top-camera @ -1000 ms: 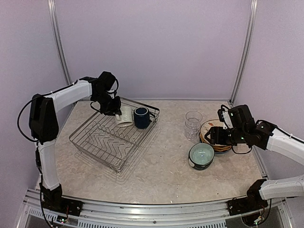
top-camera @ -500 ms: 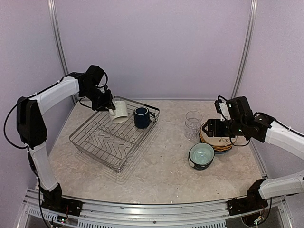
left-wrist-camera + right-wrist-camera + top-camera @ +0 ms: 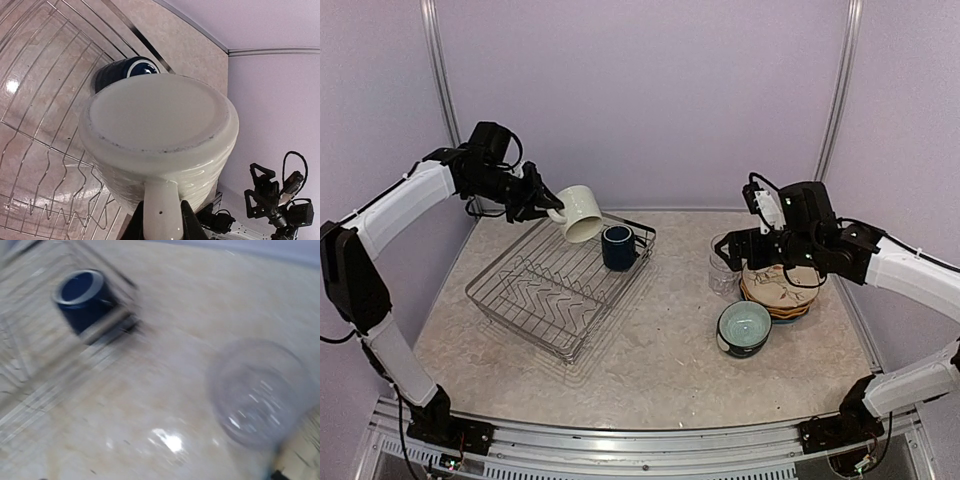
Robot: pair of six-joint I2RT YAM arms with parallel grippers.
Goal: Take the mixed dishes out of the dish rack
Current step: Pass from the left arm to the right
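left gripper point(image 3: 551, 206), clamped on the handle of the cream mug point(image 3: 582, 214), has raised it clear above the rack point(image 3: 534, 291); the navy mug point(image 3: 617, 248) stays inside. right gripper point(image 3: 734, 249) has risen near the glass point(image 3: 722, 270), its jaws wide open.

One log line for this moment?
left gripper: shut on cream mug, above dish rack | navy mug: in rack | right gripper: near tumbler, jaws open

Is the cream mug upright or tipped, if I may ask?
Tipped: the cream mug hangs tilted above the dish rack, held by its handle.
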